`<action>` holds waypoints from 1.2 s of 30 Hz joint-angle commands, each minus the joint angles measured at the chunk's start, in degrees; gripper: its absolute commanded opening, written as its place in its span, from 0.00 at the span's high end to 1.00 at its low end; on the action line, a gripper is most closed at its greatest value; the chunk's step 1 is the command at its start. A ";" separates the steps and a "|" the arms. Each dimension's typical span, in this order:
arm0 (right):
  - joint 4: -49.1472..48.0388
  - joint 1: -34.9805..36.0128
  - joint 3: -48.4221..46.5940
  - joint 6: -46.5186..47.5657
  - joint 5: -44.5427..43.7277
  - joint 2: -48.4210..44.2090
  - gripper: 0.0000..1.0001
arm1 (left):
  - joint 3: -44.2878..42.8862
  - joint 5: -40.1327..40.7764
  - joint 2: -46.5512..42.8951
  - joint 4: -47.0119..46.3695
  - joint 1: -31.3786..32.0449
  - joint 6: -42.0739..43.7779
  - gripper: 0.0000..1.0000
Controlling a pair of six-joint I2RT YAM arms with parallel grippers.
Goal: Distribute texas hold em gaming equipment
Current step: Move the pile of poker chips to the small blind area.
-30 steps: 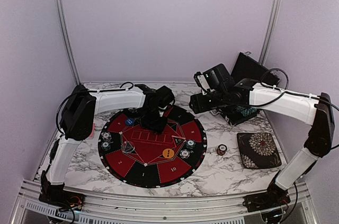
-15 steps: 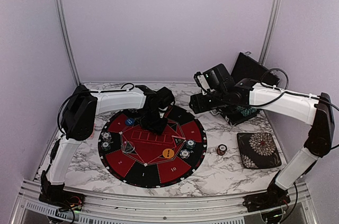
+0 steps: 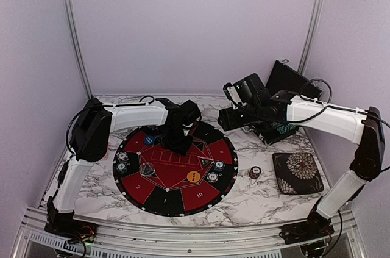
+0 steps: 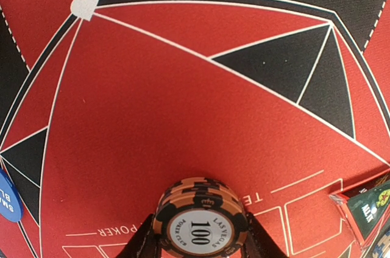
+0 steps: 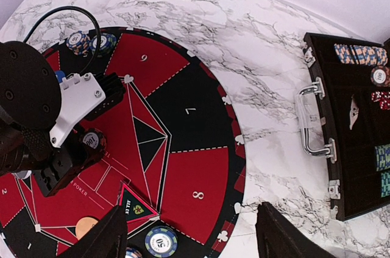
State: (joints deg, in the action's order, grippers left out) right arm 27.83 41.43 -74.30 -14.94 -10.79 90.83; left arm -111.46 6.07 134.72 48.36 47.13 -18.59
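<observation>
My left gripper (image 4: 201, 243) is shut on a small stack of orange-and-black "100" poker chips (image 4: 201, 221), low over the red middle of the round poker mat (image 3: 210, 179). The same stack (image 5: 91, 141) shows in the right wrist view between the left fingers. My right gripper (image 5: 192, 233) is open and empty, high above the mat's right edge near field 8. Chip stacks (image 3: 123, 161) sit on the mat's left rim, others (image 3: 215, 170) on its right. A blue button (image 3: 149, 140) and an orange button (image 3: 193, 177) lie on the mat. A chip stack (image 3: 255, 172) stands on the marble.
A black hinged case (image 5: 353, 124) with rows of chips lies open at the back right. A dark flower-patterned tray (image 3: 297, 173) sits at the right front. A black triangular "ALL IN" marker (image 5: 135, 207) lies on the mat. Walls close in on three sides.
</observation>
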 commanded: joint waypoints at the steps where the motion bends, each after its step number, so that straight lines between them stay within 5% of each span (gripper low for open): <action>1: -0.76 -0.54 -0.63 -0.60 -0.63 -1.44 0.30 | 0.76 0.20 1.71 2.07 -0.55 0.77 0.66; 36: 0.51 -0.57 -3.25 -0.97 -1.17 0.96 0.30 | 1.70 2.87 1.60 -0.02 -7.89 3.35 0.67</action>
State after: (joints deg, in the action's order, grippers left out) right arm 27.92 41.43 -74.61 -15.20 -11.05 90.89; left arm -110.98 5.67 134.65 46.65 41.39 -16.32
